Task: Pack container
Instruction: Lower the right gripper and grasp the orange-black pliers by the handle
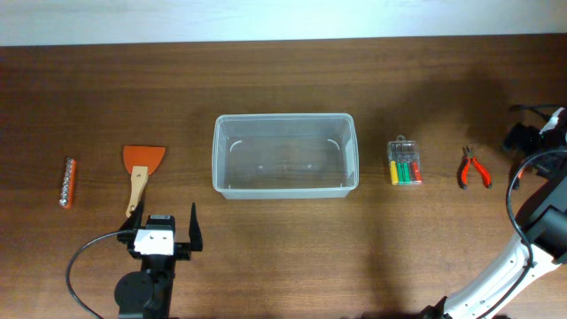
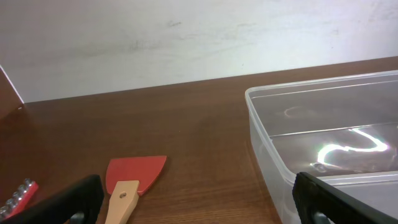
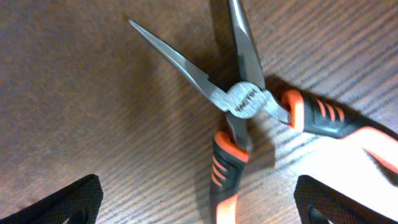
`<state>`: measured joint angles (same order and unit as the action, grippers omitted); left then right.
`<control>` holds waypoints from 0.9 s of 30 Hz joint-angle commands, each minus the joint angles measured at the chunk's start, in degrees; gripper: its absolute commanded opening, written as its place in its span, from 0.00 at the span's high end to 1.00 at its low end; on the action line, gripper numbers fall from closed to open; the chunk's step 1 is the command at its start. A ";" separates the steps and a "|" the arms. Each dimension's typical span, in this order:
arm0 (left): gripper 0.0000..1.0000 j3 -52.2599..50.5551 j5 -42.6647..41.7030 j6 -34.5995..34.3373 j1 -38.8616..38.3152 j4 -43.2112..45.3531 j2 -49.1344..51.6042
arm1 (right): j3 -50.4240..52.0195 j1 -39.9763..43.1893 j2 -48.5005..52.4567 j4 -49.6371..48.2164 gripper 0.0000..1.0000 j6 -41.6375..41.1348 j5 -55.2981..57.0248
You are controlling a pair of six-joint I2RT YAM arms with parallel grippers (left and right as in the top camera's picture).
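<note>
The clear plastic container (image 1: 283, 118) stands empty at the table's centre; its near left corner shows in the left wrist view (image 2: 267, 134). My left gripper (image 1: 164, 232) is open and empty, raised at the front left, with its fingers (image 2: 199, 205) spread between the scraper and the container. My right gripper (image 3: 199, 205) is open just above the orange-and-black long-nose pliers (image 3: 242, 99), whose jaws are spread; one handle lies between the fingers, not gripped. The pliers (image 1: 474, 170) lie at the right, with the right gripper (image 1: 524, 140) beside them.
An orange scraper with a wooden handle (image 1: 143, 159) lies left of the container and shows in the left wrist view (image 2: 134, 174). A red bit holder (image 1: 68, 182) lies further left. A clear case of coloured screwdrivers (image 1: 404, 162) lies between the container and the pliers.
</note>
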<state>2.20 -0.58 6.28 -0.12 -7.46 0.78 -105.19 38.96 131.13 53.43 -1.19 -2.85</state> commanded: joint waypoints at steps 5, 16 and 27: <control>0.01 -0.35 0.39 0.70 0.28 0.02 -0.48 | -1.22 0.13 0.50 0.72 0.01 -0.15 1.81; 0.01 -0.35 0.39 0.70 0.28 0.02 -0.48 | -1.22 0.07 0.50 1.84 0.01 1.90 4.85; 0.01 -0.35 0.39 0.70 0.28 0.00 -0.48 | -1.22 0.00 0.52 2.67 0.01 2.49 5.05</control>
<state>2.20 -0.58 6.28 -0.12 -7.49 0.78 -105.19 38.96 131.13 55.75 0.73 1.08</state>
